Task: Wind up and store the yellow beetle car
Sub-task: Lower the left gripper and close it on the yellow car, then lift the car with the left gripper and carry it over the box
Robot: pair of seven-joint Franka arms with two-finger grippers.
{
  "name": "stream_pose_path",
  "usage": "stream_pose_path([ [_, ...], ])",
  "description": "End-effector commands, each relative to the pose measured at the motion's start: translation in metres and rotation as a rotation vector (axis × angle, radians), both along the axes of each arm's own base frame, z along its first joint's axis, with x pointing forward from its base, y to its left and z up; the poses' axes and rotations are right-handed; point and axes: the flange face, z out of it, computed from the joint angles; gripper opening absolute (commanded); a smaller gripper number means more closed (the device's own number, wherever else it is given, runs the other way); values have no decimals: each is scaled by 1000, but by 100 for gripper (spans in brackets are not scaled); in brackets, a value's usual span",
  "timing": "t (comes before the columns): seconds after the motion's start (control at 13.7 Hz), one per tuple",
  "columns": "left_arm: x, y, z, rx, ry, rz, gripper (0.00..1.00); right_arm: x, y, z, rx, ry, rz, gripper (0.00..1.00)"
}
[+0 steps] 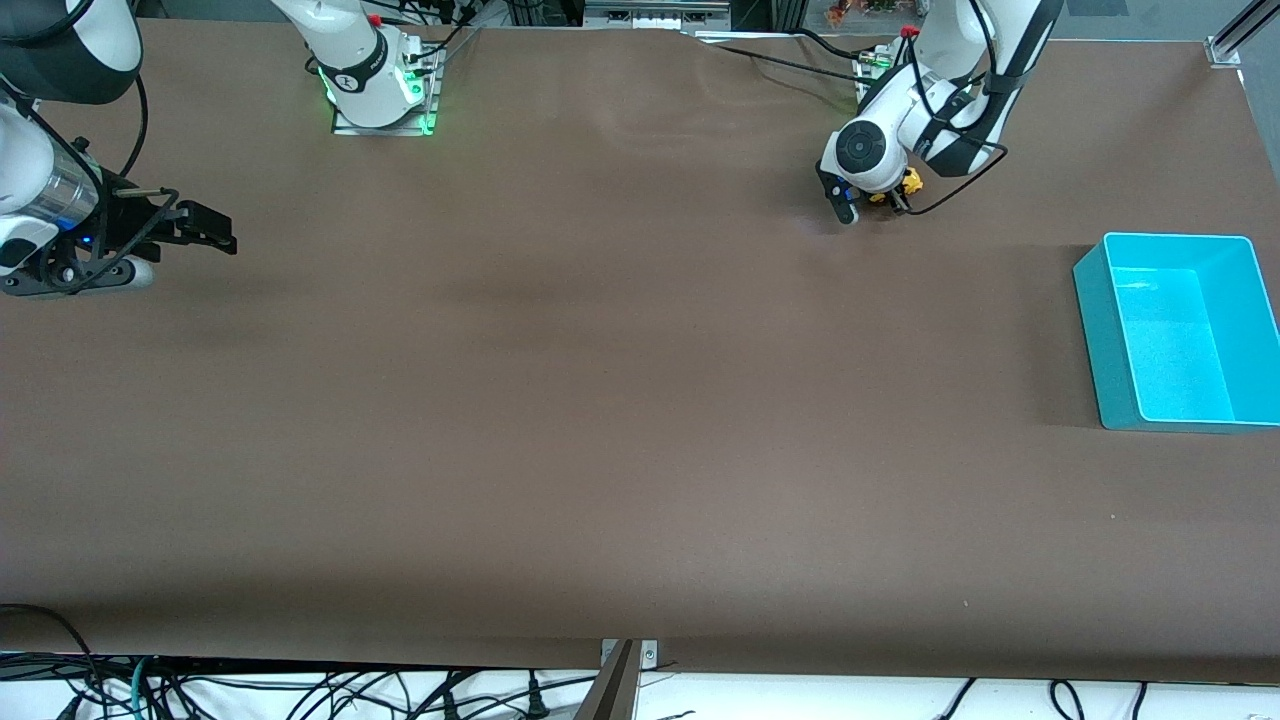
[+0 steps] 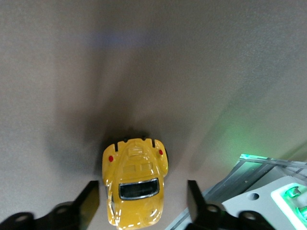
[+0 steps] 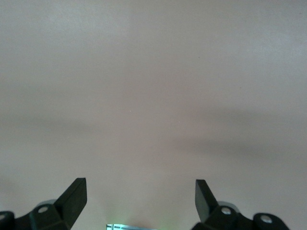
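A: Status?

B: Left gripper (image 2: 140, 201) low over the table (image 1: 600, 400) near its own base, jaws spread. Yellow beetle car (image 2: 135, 181) sits on the table between the 2 fingers (image 2: 88, 203), gaps on both sides, no contact.

A: Step?

B: Looks like the grasp before winding. Next: close on the car's flanks, then drag it back to wind. Teal bin (image 1: 1180, 335) is empty.

A: Right?

B: Right gripper (image 3: 141, 196) waits over bare table at its end, jaws apart, empty.
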Motion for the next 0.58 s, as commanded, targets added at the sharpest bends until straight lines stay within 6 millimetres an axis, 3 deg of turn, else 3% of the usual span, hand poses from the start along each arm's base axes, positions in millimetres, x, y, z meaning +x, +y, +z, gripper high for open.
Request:
stream_pose_path([
  [0.0,-11,9,3,-13,-3,-40,23,-2,-1,4,3,5,-10,100],
  [0.15,-11,10,4,-7,-1,-40,16,-2,-1,5,3,4,-8,100],
  [0.29,-8,10,10,-3,-1,-56,15,-1,-1,8,3,-4,-5,100],
  [0.51,16,7,38,3,-1,-107,10,6,-3,18,3,-21,-14,100],
])
